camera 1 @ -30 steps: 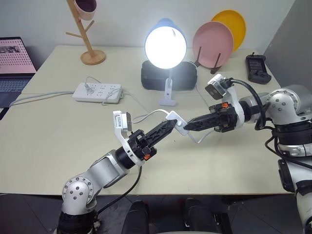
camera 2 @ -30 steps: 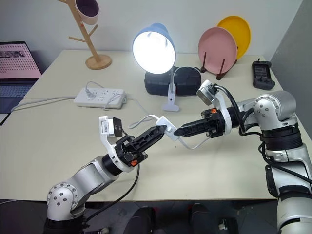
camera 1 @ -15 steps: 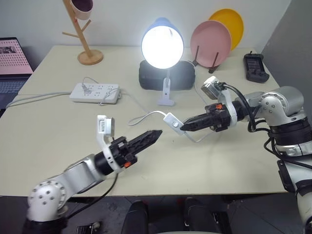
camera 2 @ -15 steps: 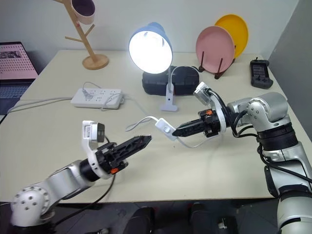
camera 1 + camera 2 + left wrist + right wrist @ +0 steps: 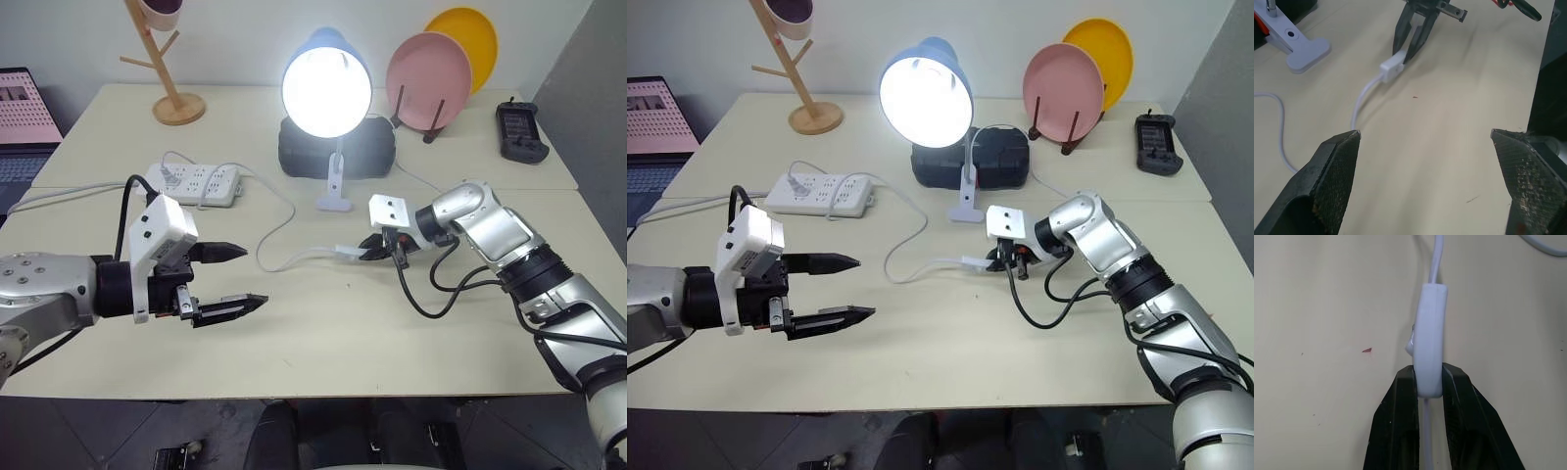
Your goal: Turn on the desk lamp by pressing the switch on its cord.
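My right gripper (image 5: 1427, 382) pinches switch (image 5: 1429, 338) by its end, low over table (image 5: 323, 343) centre. Cord (image 5: 279, 230) trails left from switch, loops far toward power strip (image 5: 194, 183). My left gripper (image 5: 235, 277) spread wide, empty, hangs near-left, well apart from switch. Desk lamp (image 5: 326, 88) lit, far centre.

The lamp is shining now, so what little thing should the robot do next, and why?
Probably open the right gripper and let the switch go. The desk lamp is already lit, so the pressing looks done, yet the right fingers pinch the switch's end low over the table. The left gripper is open and apart from the cord.
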Robot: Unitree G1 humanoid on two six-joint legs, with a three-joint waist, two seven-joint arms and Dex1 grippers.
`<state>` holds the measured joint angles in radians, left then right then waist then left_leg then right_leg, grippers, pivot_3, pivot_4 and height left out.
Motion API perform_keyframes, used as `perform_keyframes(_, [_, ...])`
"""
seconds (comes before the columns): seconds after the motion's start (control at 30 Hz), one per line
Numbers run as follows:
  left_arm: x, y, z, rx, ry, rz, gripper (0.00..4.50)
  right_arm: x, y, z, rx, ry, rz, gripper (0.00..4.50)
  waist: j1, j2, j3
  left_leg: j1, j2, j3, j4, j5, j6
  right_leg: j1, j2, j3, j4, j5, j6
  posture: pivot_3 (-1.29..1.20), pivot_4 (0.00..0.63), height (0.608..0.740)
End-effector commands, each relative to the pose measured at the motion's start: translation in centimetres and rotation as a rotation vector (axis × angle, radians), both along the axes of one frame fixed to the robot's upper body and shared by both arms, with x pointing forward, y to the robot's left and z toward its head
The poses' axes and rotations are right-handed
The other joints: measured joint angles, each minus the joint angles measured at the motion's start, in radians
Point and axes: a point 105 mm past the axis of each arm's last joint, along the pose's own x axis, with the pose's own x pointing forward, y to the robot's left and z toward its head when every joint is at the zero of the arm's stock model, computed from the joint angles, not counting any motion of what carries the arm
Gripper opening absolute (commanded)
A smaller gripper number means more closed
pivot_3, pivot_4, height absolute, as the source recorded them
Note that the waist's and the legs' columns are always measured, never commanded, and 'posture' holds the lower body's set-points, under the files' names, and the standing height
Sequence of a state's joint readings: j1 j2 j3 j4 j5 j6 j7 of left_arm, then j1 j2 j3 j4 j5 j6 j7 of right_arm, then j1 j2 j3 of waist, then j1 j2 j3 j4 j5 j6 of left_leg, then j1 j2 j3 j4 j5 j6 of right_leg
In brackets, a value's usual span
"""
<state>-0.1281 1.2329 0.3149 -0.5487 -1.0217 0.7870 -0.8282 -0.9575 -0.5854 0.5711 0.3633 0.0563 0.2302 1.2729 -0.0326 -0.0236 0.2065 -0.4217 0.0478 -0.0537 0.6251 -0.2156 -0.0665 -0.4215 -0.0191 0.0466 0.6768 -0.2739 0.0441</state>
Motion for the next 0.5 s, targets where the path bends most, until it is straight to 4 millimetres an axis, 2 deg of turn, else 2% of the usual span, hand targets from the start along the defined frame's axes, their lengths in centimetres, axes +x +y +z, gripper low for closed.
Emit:
perform_keyframes(0.03, [1.2, 1.0, 1.0, 0.036, -0.058, 0.017, 4.5, -1.0, -0.6, 1.6, 0.05, 0.049, 0.024, 1.74, 0.0, 0.0, 0.0, 0.0, 0.0, 0.0, 0.0, 0.0, 0.0, 0.0, 0.0, 0.0, 0.0, 0.0, 0.0, 0.0, 0.15, 0.74])
perform_keyframes(0.13, [1.9, 1.5, 1.3, 0.044, -0.074, 0.031, 4.5, -1.8, -1.3, 2.8, 0.072, 0.092, 0.031, 2.46, 0.0, 0.0, 0.0, 0.0, 0.0, 0.0, 0.001, 0.0, 0.0, 0.0, 0.0, 0.0, 0.002, 0.0, 0.0, 0.0, 0.15, 0.74])
perform_keyframes(0.23, [2.1, 1.7, 1.6, 0.069, -0.093, 0.009, 4.5, -2.9, -2.7, 4.9, 0.114, 0.11, 0.016, 3.18, 0.0, 0.0, 0.001, 0.0, 0.0, 0.0, 0.002, 0.0, 0.0, 0.0, 0.0, 0.0, 0.002, 0.0, 0.0, 0.0, 0.15, 0.74])
perform_keyframes(0.33, [2.0, 2.3, 2.0, 0.103, -0.094, 0.0, 4.5, -3.3, -4.4, 7.1, 0.175, 0.067, -0.049, 3.86, 0.001, 0.0, 0.001, 0.001, 0.0, 0.0, 0.003, 0.0, 0.0, 0.001, 0.0, 0.0, 0.002, 0.0, 0.0, 0.0, 0.15, 0.74])
perform_keyframes(0.4, [2.0, 2.6, 2.1, 0.107, -0.088, -0.004, 4.5, -3.3, -5.0, 7.8, 0.196, 0.04, -0.085, 4.37, 0.0, 0.0, 0.001, 0.001, 0.0, 0.0, 0.003, 0.0, 0.0, 0.001, 0.0, 0.0, 0.003, 0.0, 0.0, 0.0, 0.15, 0.74])
perform_keyframes(0.5, [2.0, 3.3, 2.2, 0.124, -0.073, -0.006, 4.5, -4.2, -6.3, 8.6, 0.234, 0.044, -0.144, 4.48, 0.0, 0.0, 0.001, 0.001, 0.0, 0.0, 0.003, 0.0, 0.0, 0.001, 0.0, 0.0, 0.003, 0.0, 0.0, 0.0, 0.15, 0.74])
